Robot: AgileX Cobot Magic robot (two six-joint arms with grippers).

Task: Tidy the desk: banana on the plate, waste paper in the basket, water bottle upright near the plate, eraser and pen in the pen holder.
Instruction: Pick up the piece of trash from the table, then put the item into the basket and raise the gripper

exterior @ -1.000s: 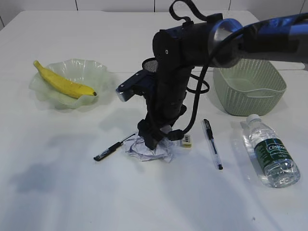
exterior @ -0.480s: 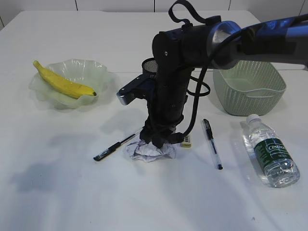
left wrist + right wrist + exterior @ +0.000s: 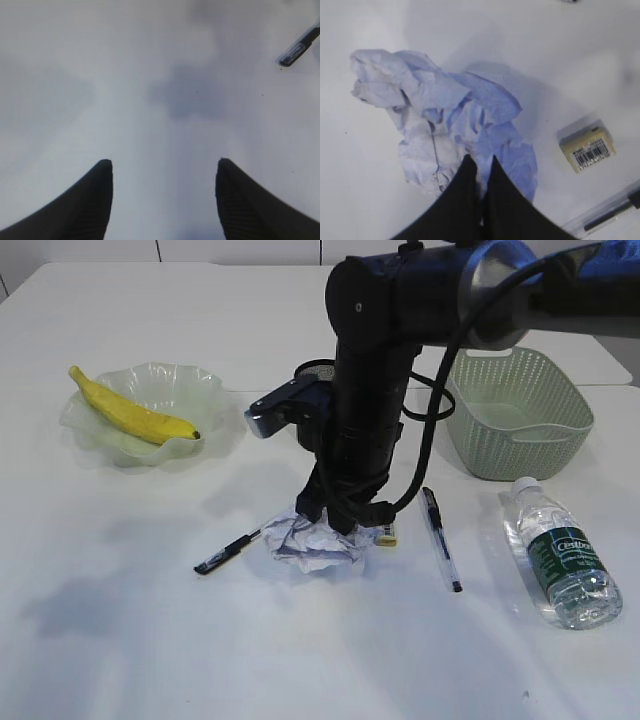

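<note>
The crumpled waste paper [image 3: 315,542] is pinched in my right gripper [image 3: 335,520] at mid-table; in the right wrist view the jaws [image 3: 480,162] are shut on the paper [image 3: 445,120]. The eraser [image 3: 386,533] lies just right of it and also shows in the right wrist view [image 3: 586,146]. A clear pen [image 3: 440,538] lies to the right and a black pen [image 3: 228,551] to the left. The banana [image 3: 130,412] lies on the green plate [image 3: 205,390]. The water bottle [image 3: 562,558] lies on its side. The mesh pen holder [image 3: 312,371] is mostly hidden behind the arm. My left gripper [image 3: 162,172] is open over bare table.
The green basket [image 3: 515,412] stands at the back right, empty as far as I can see. The black pen's end [image 3: 299,46] shows at the top right of the left wrist view. The left arm is out of the exterior view.
My right gripper has shut on the waste paper and the arm has risen, drawing the paper up a little. Nothing else has moved.
</note>
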